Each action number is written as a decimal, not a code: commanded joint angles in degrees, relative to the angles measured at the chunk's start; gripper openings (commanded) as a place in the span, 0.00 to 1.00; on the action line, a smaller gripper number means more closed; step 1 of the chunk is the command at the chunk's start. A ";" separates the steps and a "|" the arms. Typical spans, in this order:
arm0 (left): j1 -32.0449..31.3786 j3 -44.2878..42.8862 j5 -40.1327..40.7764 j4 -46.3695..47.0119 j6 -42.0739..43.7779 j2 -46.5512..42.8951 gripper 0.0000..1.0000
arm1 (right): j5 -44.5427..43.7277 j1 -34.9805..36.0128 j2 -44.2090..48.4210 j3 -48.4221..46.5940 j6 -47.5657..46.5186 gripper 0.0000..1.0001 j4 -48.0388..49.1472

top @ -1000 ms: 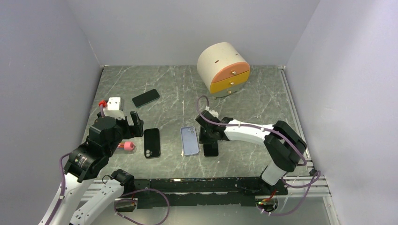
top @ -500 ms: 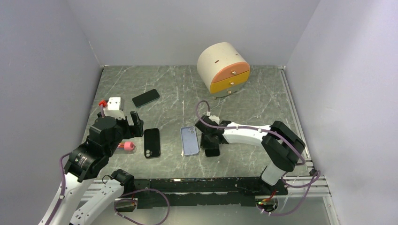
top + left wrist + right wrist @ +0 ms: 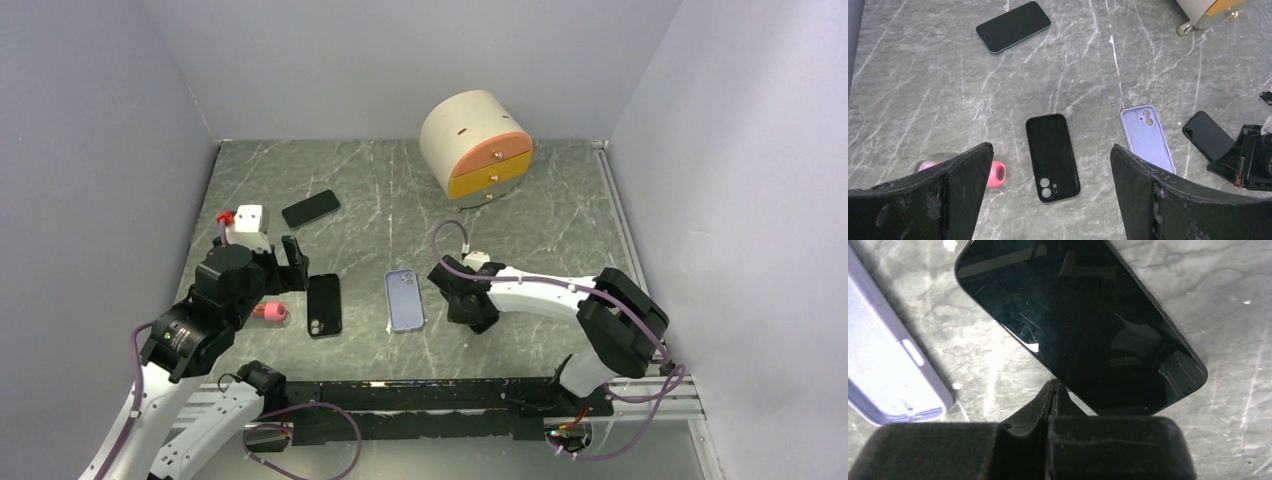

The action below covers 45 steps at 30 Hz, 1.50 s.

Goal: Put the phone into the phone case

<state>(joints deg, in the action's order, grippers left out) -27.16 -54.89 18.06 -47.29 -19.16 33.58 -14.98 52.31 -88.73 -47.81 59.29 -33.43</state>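
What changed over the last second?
The shut right gripper slid right and toward the near edge, apparently nudging the dark phone askew; nothing grasped or released. The left gripper barely moved, still open. The lilac case, black case and far phone stayed put.

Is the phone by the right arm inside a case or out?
Out: the phone lies bare, screen up, on the table, beside the purple case, not touching it.

The left arm (image 3: 185, 335) angles up from the lower left of the top view, the left hand (image 3: 292, 262) spread wide left of centre. The right arm (image 3: 545, 292) lies stretched leftward across the lower middle, the right hand (image 3: 468, 305) closed tight.
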 commanded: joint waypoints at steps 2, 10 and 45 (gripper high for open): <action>-0.15 -0.78 -1.19 2.69 0.24 0.49 0.92 | -5.87 -2.56 2.67 3.27 1.67 0.00 -5.16; -0.18 -0.65 -1.27 2.92 0.25 0.26 0.92 | -7.55 -9.58 4.68 6.13 -0.58 0.00 -3.74; -0.17 -0.66 -1.63 2.37 0.26 -1.34 0.92 | -3.26 -30.43 4.44 -7.74 22.67 0.72 -11.32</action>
<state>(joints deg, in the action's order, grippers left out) -27.16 -54.89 16.78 -47.00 -19.16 32.62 -18.94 22.15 -83.26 -52.58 76.40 -40.60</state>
